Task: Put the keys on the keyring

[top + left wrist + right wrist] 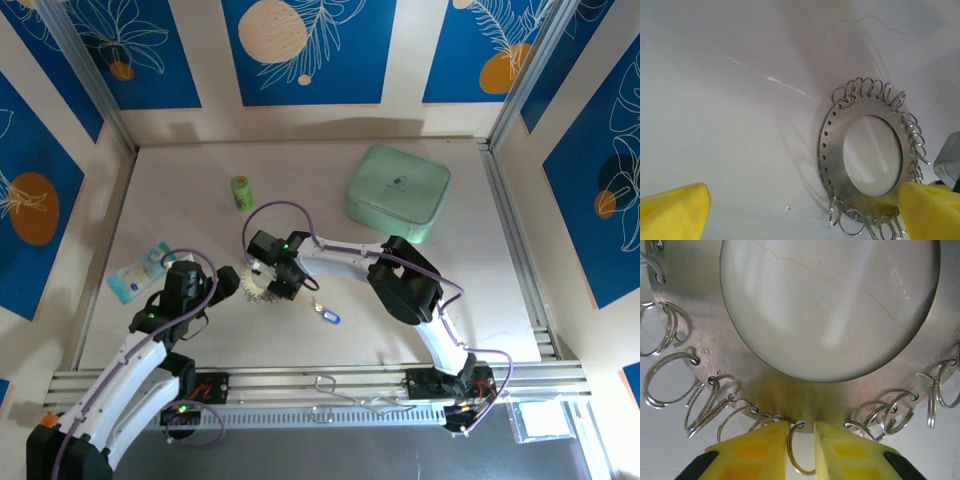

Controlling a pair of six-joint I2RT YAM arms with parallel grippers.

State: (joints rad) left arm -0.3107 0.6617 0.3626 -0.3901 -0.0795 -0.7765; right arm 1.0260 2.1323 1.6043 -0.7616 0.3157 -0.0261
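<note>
Securing step: my right gripper (801,452) straddles a split ring (799,426) at 6 o'clock on keyring (790,395), clamp unclear; left gripper (802,215) released. Next: blue-tagged key (330,317).

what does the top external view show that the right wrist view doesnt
Top external adds the wider scene: the blue-tagged key lying apart from the keyring, the green cylinder, the mint case, and the left gripper beside the ring.

Right wrist adds close detail: the right gripper has its yellow fingers close on either side of one small split ring on the rim. Whether they pinch it, I cannot tell.

Both share the keyring and the right gripper at it.
</note>
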